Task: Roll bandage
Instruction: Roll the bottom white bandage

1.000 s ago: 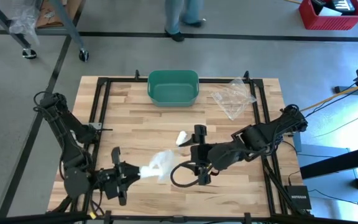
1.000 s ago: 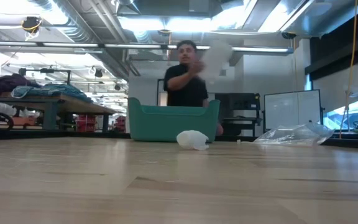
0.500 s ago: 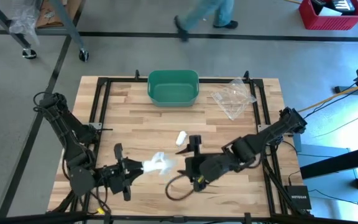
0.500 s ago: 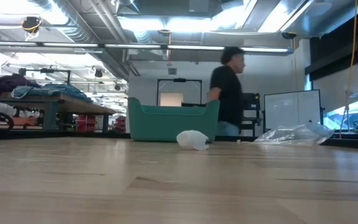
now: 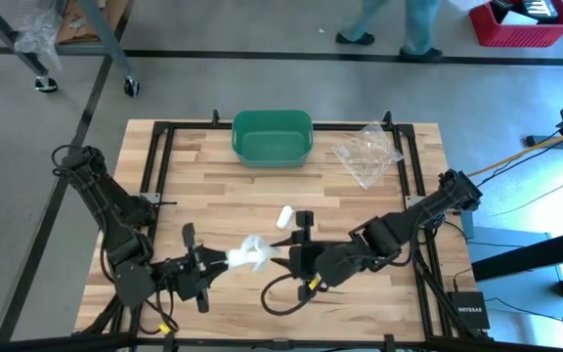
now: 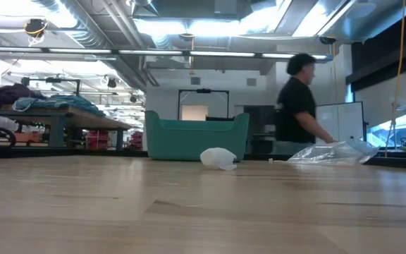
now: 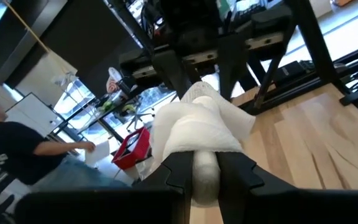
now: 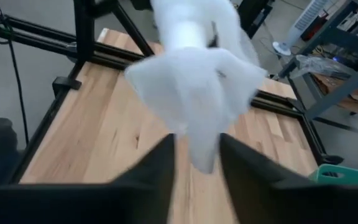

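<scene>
- The brand NETGEAR is readable on a black box.
- Left gripper (image 5: 211, 266) pinches the white bandage (image 5: 247, 255) in the air above the table's (image 5: 213, 191) near half.
- Right gripper (image 5: 289, 252) meets the bandage's other end, fingers astride it; whether they grip, I cannot tell.
- A small white roll (image 5: 284, 216) lies mid-table.
- Farther back sits a green bin (image 5: 273, 137), then a person (image 6: 298, 106) passing.

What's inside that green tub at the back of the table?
Seen from above, the green tub looks empty, only its bare floor showing. In the low view its wall hides the inside.
</scene>
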Controlling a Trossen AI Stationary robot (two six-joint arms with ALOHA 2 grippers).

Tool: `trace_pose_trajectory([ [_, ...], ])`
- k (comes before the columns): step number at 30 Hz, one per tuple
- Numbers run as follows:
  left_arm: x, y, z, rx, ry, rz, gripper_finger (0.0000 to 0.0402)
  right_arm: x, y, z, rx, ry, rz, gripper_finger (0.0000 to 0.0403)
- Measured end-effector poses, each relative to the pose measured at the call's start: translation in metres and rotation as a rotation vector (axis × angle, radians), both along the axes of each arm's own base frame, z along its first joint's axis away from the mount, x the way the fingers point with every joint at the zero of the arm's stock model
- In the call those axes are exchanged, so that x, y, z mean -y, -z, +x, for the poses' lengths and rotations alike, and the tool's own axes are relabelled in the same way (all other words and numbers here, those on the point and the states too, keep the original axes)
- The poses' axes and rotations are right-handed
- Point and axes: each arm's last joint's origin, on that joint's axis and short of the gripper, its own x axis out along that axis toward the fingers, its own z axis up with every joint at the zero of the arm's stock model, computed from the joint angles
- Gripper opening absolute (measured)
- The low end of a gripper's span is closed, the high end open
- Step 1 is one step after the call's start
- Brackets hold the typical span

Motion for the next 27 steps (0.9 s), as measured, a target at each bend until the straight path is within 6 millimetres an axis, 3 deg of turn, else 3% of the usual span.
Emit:
trace_pose_trajectory([
  [3, 0.003, 0.0, -0.003, -0.001, 0.016, 0.004, 0.004, 0.001, 0.0, -0.001, -0.007, 0.0, -0.008, 0.0051],
  [5, 0.004, 0.0, -0.005, -0.001, 0.023, 0.005, 0.004, 0.001, 0.0, -0.002, -0.011, -0.004, -0.012, 0.0014],
  [10, 0.014, -0.005, -0.016, 0.001, 0.074, 0.018, 0.004, 0.004, 0.007, -0.007, -0.099, 0.001, -0.022, 0.0027],
  [16, 0.027, -0.027, -0.04, 0.054, 0.168, -0.035, 0.004, 0.0, 0.028, -0.008, -0.225, -0.073, 0.087, 0.0005],
  [21, 0.026, -0.032, -0.038, 0.09, 0.16, -0.082, 0.004, -0.002, 0.052, -0.002, -0.256, -0.076, 0.178, 0.0042],
  [27, 0.023, -0.031, -0.032, 0.096, 0.138, -0.11, 0.004, 0.008, 0.051, -0.004, -0.336, -0.025, 0.218, 0.015],
])
